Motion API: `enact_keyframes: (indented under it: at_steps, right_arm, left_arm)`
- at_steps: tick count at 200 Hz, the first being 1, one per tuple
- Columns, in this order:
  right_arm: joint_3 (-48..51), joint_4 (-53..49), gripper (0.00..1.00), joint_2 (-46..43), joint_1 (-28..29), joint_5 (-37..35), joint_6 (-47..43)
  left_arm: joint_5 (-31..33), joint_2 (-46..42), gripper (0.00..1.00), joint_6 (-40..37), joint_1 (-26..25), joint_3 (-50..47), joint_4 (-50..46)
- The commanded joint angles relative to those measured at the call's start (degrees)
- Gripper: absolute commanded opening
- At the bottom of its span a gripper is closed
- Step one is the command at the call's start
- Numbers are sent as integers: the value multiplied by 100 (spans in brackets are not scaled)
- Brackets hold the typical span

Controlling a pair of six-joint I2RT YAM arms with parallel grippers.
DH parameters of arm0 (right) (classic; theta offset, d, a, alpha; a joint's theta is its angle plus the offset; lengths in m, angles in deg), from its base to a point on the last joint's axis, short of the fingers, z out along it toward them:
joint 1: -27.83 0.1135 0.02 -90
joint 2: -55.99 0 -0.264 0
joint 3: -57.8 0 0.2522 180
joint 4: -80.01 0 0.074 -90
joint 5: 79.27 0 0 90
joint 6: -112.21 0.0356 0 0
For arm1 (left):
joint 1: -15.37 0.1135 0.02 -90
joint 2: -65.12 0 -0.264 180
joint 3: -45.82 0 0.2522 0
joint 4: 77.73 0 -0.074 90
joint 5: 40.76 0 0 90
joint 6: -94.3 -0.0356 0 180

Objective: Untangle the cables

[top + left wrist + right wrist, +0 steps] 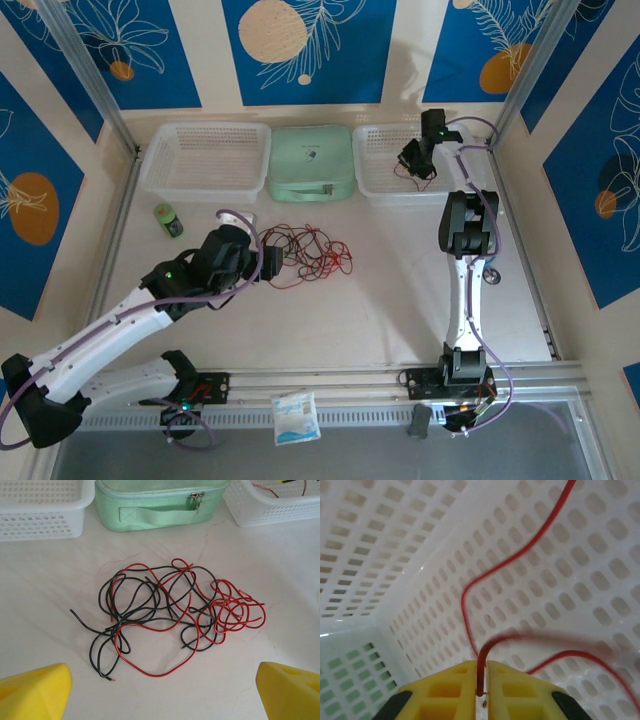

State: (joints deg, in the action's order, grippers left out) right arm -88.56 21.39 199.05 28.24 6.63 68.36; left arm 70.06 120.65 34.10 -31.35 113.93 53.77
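A tangle of thin red and black cables (305,255) lies loose on the table mid-left. My left gripper (272,262) sits just left of it, open. In the left wrist view the cables (170,610) spread ahead of the left gripper (162,692), whose yellow fingertips (35,692) stand far apart at the bottom corners and touch nothing. My right gripper (412,160) hangs inside the right white basket (385,185). There the right gripper (481,672) is shut on the end of one red cable (468,605), which loops over the basket's perforated floor.
A second white basket (205,160) stands at the back left, with a mint green zip case (312,162) between the two baskets. A small green object (168,220) lies left of the tangle. A white packet (296,416) rests on the near rail.
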Motion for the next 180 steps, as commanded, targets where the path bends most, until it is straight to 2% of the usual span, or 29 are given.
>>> enact_keyframes:
  at_steps: [1,30,61,117,135,152,180]
  right_arm:
    - [-495,-677,27,-229,46,164,-442]
    - [-836,-1095,51,-434,70,522,-698]
    - [-893,-1491,60,-811,124,648,-932]
    - [-936,-1620,62,-1246,-168,1346,-923]
    - [-1342,-1733,60,-1080,-315,1525,-855]
    - [-1742,-1686,57,-833,-455,2084,-694]
    - [-1947,-1376,53,-367,-692,2616,25]
  left_arm:
    - [23,-2,94,95,54,29,60]
    - [114,-4,95,135,62,76,-61]
    - [138,-12,95,180,62,112,-160]
    - [93,125,95,220,74,302,-444]
    - [77,139,96,233,92,290,-453]
    - [76,149,95,245,111,278,-476]
    - [54,169,95,284,163,287,-516]
